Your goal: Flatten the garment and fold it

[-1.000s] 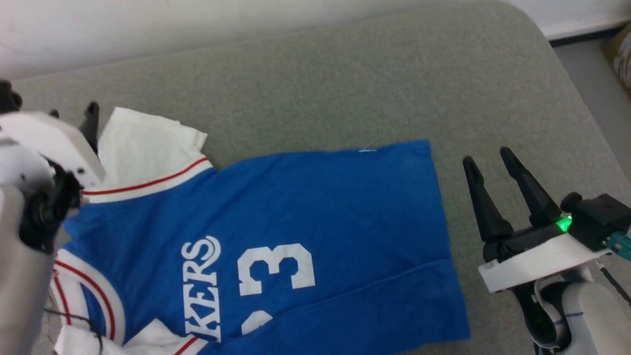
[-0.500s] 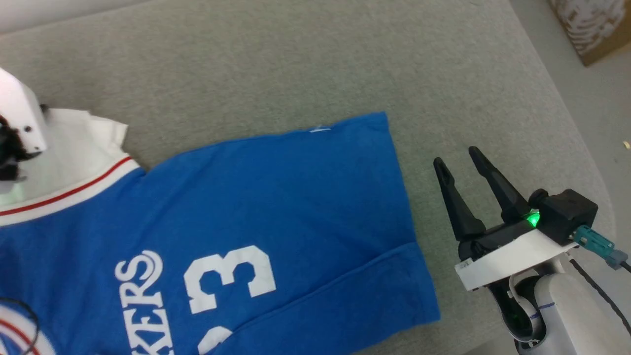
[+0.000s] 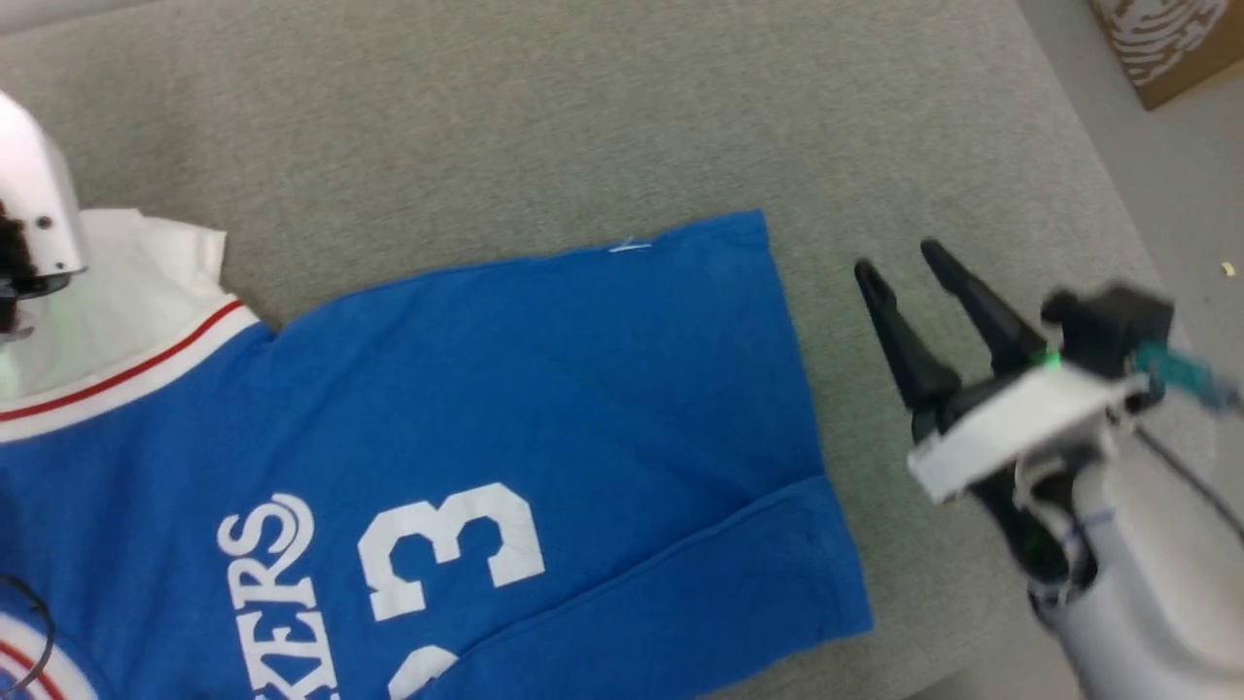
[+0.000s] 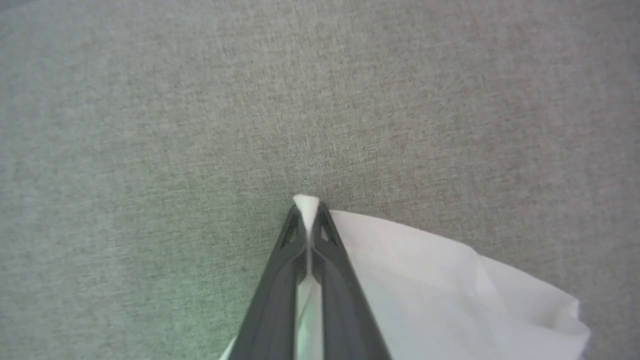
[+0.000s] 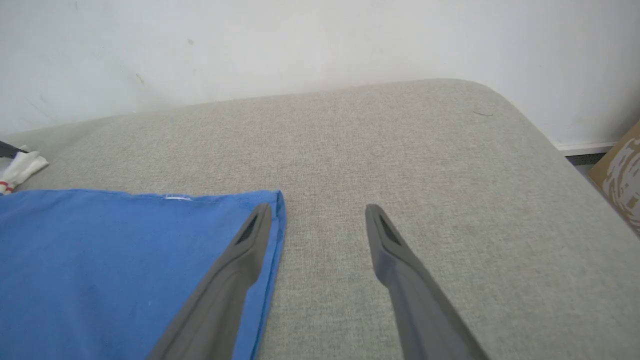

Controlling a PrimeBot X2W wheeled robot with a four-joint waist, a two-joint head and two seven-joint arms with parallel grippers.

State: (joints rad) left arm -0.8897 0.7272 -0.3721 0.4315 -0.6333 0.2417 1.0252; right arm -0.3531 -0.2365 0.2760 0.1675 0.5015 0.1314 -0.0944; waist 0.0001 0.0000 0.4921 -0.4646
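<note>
Jersey [image 3: 544, 389] lies spread on the grey cushion [image 3: 583, 117], number up. I have my left gripper [image 4: 307, 210] pinching its white sleeve corner; my right gripper [image 3: 899, 262] hangs just beside the hem, fingers spread wide.

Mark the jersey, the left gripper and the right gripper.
jersey [image 3: 544, 389], head view, on the blue body.
left gripper [image 4: 307, 214], left wrist view, midway between the fingertips, shut on the jersey.
right gripper [image 5: 318, 210], right wrist view, midway between the open fingertips.
</note>
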